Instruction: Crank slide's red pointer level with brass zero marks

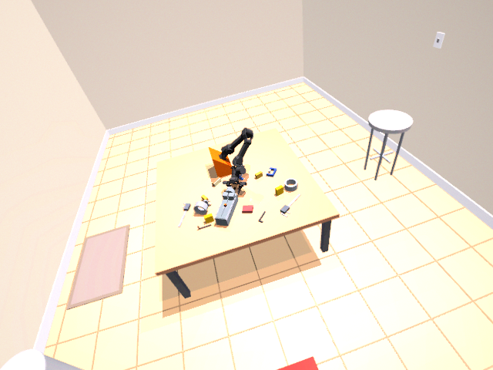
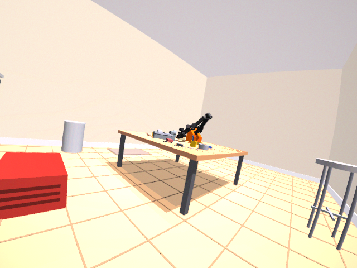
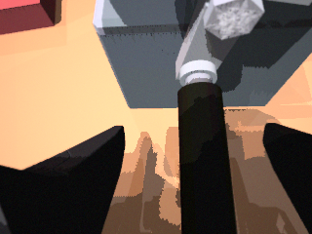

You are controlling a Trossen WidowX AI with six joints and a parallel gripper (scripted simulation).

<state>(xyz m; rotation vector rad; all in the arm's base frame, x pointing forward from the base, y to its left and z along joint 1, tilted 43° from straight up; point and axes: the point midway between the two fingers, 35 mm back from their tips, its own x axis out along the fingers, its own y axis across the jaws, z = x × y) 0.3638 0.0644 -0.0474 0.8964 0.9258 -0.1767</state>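
Note:
The grey slide machine point(image 1: 226, 210) point(image 2: 163, 134) point(image 3: 161, 63) lies on the table. Its crank has a grey arm point(image 3: 197, 44) and a black handle point(image 3: 204, 161) that points toward the wrist camera. My gripper point(image 3: 192, 134) point(image 1: 233, 183) point(image 2: 181, 134) is open, and the two dark fingers stand wide apart on either side of the handle without touching it. The red pointer and the brass zero marks are too small to make out in the top and exterior views and are out of the wrist view.
An orange wedge point(image 1: 219, 161) stands behind the arm. A red block point(image 1: 247, 208) point(image 3: 24, 15), yellow blocks point(image 1: 279, 190), a tape roll point(image 1: 291, 184), a blue clamp point(image 1: 272, 169) and small tools lie around the machine on the table point(image 1: 278, 230).

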